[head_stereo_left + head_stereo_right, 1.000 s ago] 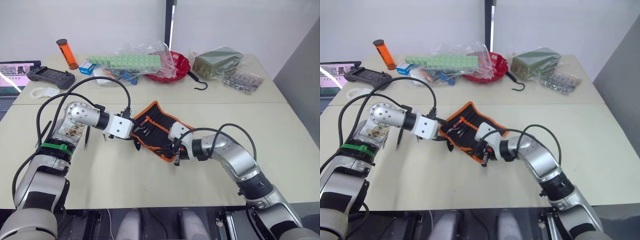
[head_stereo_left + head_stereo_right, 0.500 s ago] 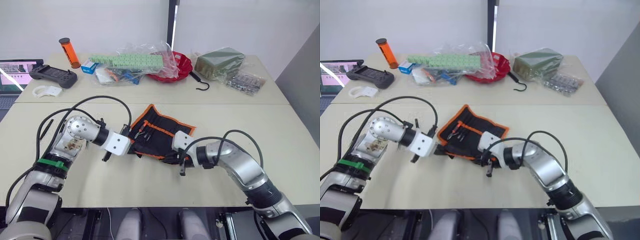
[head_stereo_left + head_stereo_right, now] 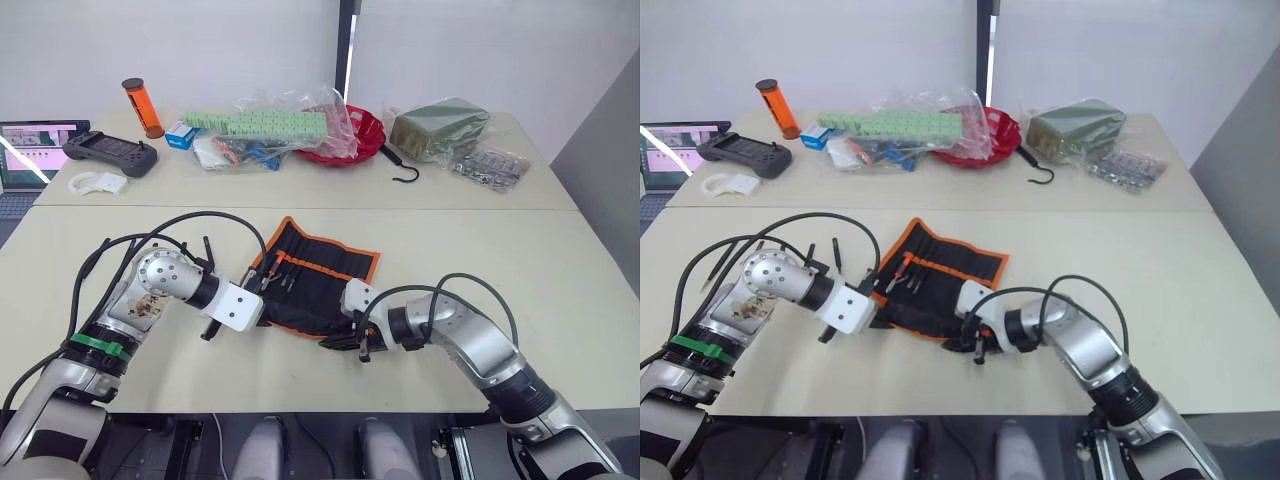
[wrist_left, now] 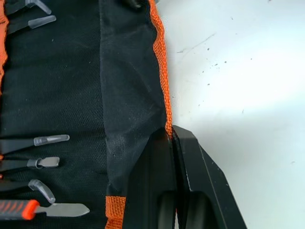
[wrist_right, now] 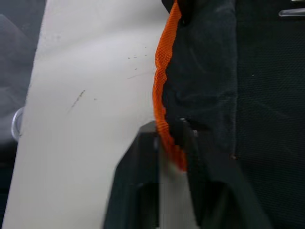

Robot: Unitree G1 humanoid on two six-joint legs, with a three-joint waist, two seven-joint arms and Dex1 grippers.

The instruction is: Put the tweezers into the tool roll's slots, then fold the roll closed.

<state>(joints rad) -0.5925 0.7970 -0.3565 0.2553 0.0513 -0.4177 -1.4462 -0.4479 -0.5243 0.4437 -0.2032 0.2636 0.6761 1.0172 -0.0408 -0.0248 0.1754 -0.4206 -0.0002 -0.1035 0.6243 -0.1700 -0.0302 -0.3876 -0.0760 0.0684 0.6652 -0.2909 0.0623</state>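
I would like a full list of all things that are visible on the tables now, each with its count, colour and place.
tool roll: one, black with orange trim, open on the near table, between the grippers
tweezers: several, black, lying inside the roll
loose tweezers: at least one, black, on the table left of the roll
red bowl: one, far table, middle
hook: one, black, far table, right of the bowl
green blocks: one row, in clear plastic, far table
orange tube: one, far table, left
controller: one, dark, far left
olive pack: one, far right
left gripper: shut on the roll's edge
right gripper: opening at the roll's orange edge
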